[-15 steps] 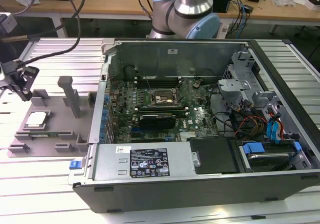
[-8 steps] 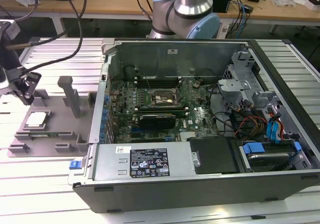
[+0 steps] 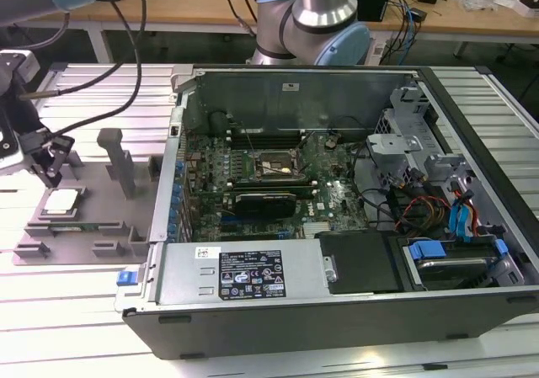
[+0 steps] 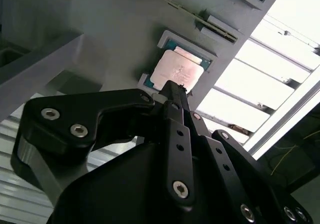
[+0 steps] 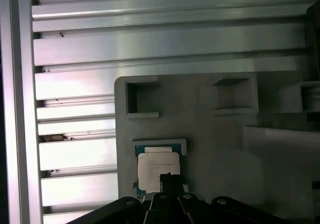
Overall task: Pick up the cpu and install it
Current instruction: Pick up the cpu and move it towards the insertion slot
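Pincer (image 3: 49, 169) is at the exterior view's left, over the grey plastic fixture (image 3: 94, 203), well apart from the open computer case (image 3: 295, 323). Its fingertips are pressed together with nothing between them; in both wrist views they come to one narrow black tip (image 4: 175, 88) (image 5: 169, 177). That tip hangs right over the cpu (image 3: 63, 201). It does not touch.

The cpu lies flat in a shallow square pocket of the fixture, silvery top up, with a thin blue-green edge showing around it in both wrist views (image 4: 178, 68) (image 5: 157, 164). It is not lifted. The fixture (image 4: 115, 34) (image 5: 215, 144) rests on the ribbed aluminium counter (image 3: 76, 311) (image 5: 150, 49). It has other hollow pockets and a grey upright post (image 3: 118, 161) just beside the cpu's pocket, toward the case.

The case lies on its side on the counter with its panel off and the motherboard exposed. The dark square socket (image 3: 271, 166) with its metal bracket sits mid-board. A black-and-white label (image 3: 253, 274) is on the metal box at the near edge. The arm's base (image 3: 316, 12) stands behind the case, and a black cable (image 3: 126, 45) droops from the arm toward the pincer.
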`<action>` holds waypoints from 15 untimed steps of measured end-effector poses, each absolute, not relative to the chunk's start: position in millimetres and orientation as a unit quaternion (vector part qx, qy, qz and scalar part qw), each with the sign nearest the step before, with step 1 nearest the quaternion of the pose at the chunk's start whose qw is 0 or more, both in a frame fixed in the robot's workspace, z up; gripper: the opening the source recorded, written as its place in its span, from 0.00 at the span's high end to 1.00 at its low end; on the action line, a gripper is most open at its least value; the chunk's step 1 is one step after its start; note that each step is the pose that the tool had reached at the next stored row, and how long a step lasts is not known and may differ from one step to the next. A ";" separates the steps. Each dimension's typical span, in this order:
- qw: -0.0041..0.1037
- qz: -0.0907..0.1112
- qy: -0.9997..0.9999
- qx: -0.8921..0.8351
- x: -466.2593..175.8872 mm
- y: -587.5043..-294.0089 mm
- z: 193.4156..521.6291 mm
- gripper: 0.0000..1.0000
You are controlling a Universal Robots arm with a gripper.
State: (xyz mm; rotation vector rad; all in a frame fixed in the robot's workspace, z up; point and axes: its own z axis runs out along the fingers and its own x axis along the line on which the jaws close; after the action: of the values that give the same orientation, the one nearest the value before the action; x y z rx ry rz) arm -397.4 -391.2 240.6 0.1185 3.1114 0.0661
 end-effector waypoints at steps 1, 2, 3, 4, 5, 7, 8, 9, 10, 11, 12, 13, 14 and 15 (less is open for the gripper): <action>0.014 0.021 0.999 0.038 -397.8 -391.3 237.6 0.89; 0.014 0.021 0.999 0.038 -398.0 -391.3 235.0 0.89; 0.014 0.021 0.999 0.038 -398.2 -391.5 230.8 0.89; 0.014 0.021 0.999 0.038 -398.3 -391.8 227.6 0.89; 0.013 0.021 0.999 0.038 -398.4 -393.1 223.5 0.89; 0.013 0.021 0.999 0.038 -398.5 -396.0 216.1 0.89; 0.013 0.021 0.999 0.038 -398.6 -396.1 213.7 0.89; 0.013 0.021 0.999 0.038 -398.7 -396.2 212.3 0.89; 0.013 0.021 0.999 0.038 -398.6 -396.2 212.0 0.89; 0.013 0.021 0.999 0.038 -398.6 -396.2 211.9 0.89; 0.013 0.021 0.999 0.038 -398.6 -396.3 211.8 0.89; 0.013 0.021 0.999 0.038 -399.1 -396.6 211.1 0.89; 0.013 0.021 0.999 0.038 -399.6 -396.7 210.3 0.89; 0.013 0.021 0.999 0.038 -399.8 -396.7 210.3 0.89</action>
State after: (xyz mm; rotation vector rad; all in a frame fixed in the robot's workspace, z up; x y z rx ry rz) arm -399.8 -396.7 210.3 0.1187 3.1124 0.0660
